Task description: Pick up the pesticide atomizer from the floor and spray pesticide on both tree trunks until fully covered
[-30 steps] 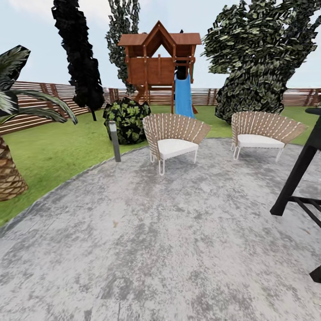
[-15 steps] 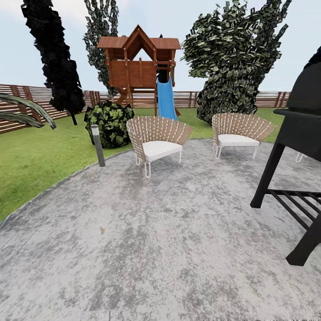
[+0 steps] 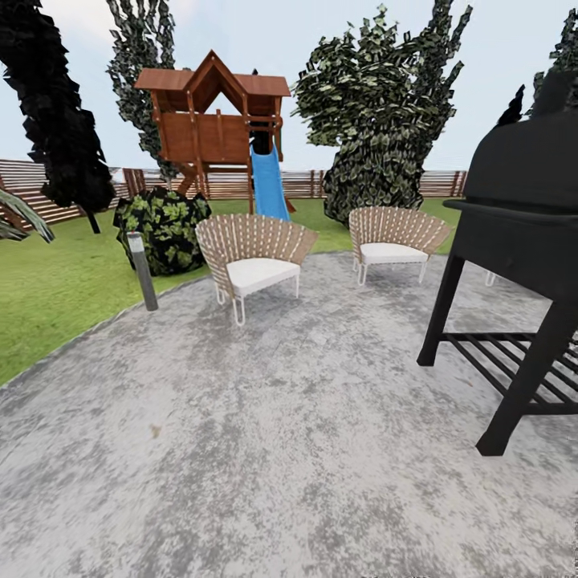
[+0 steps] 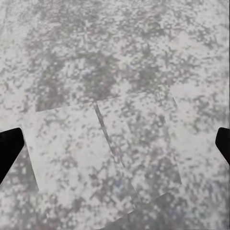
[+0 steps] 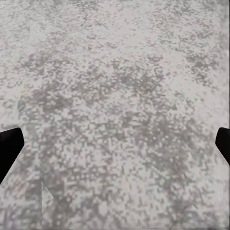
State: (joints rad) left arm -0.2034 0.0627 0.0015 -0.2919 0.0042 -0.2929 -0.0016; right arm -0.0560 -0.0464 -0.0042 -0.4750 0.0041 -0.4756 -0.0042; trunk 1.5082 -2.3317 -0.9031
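Left gripper [image 4: 115,143] and right gripper [image 5: 115,143] spread wide, empty, over grey patio [image 3: 265,449]; grill [image 3: 522,241] at 3 o'clock. Atomizer likely light, rigid; grasp its handle.

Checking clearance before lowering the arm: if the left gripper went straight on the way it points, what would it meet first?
Probably the mottled grey paving: nothing lies between the open left gripper and it, though depth is unclear.
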